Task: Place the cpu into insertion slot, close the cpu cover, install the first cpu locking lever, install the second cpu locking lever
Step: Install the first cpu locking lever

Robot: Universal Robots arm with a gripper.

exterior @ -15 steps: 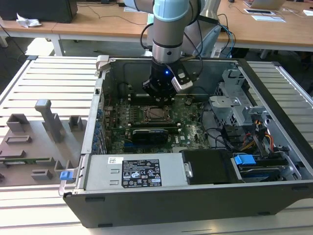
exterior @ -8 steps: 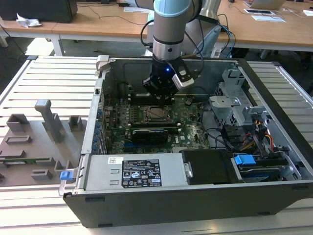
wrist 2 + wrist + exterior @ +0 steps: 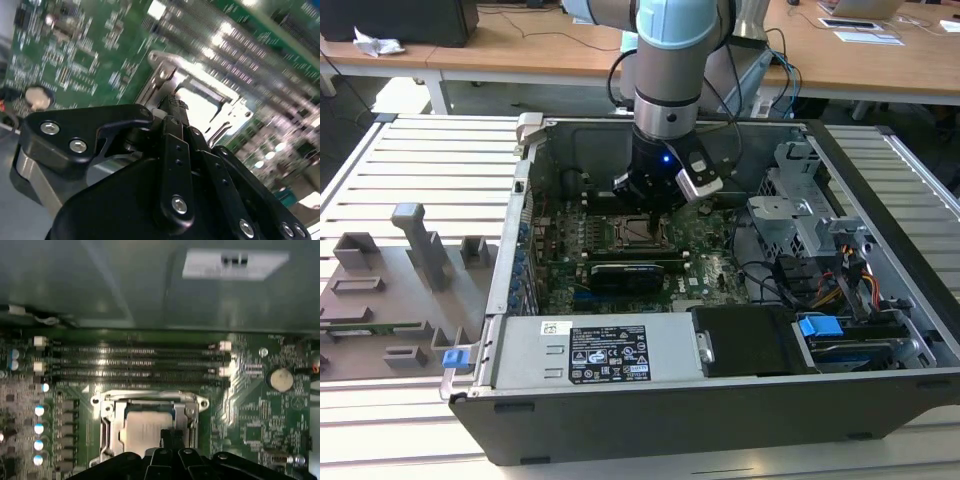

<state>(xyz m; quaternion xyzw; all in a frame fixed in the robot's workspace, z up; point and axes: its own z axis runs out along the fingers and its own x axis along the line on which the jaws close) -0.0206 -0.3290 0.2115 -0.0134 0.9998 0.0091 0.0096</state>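
The small flat square cpu with a pale silvery-grey metal top (image 3: 146, 429) is seen already seated in the insertion slot on the green motherboard (image 3: 250, 410), so the 1st step is judged done. The thin silvery metal cpu cover with a square window (image 3: 150, 402) appears to be lying down around the chip, framing it on its visible sides; the closing step is therefore judged done or nearly done, though whether the frame is fully flat cannot be settled from these views.

In the exterior view the black gripper (image 3: 648, 195) is held low inside the open black computer case (image 3: 720, 400), directly over the socket (image 3: 635, 232). In the first wrist view the gripper's dark tip (image 3: 170, 437) is placed at the edge of the chip, on the socket's side. In the second wrist view the black fingers (image 3: 176, 130) are drawn close together, with their tip reaching the cover's bright frame (image 3: 200, 100); nothing is pinched between them.

The 2 locking levers cannot be made out as latched or free. Those 2 steps are judged to remain, with the work standing at the socket's cover and lever stage.

The case rests on a slatted grey worktop (image 3: 420, 160).
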